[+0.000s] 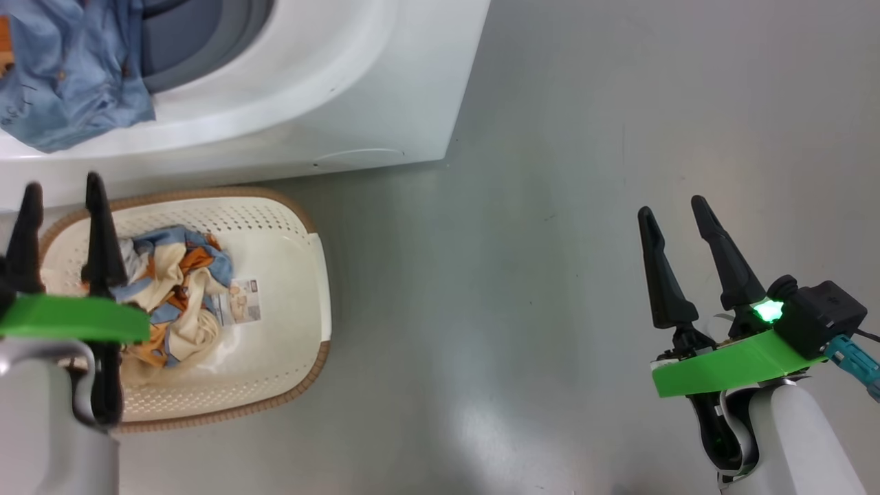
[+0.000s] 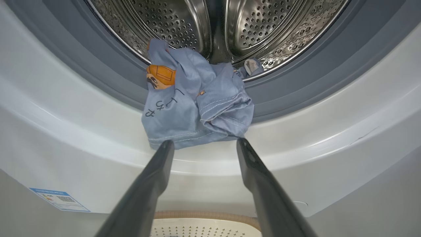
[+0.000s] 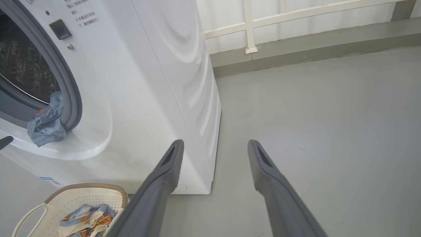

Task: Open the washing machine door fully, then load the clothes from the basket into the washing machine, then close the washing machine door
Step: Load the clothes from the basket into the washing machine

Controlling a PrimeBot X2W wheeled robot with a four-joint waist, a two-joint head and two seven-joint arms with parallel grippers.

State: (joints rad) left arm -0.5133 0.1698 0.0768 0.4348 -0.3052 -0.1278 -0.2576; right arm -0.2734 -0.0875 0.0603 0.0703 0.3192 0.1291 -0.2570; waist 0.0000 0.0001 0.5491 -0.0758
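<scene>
Hanging over the grey seal of the washing machine, a blue garment lies partly in the steel drum. The clothes sit in the basket on the floor just before it. My left gripper hovers above the basket, 2 fingers apart, empty; my right gripper, also spread, hangs over the floor.

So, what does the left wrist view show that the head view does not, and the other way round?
Left wrist view: the steel drum and a blue sticker. Head view: the right gripper, open, and the clothes left in the basket. Both: the left gripper, open, the basket rim, and a blue garment draped over the washing machine's door opening.
</scene>
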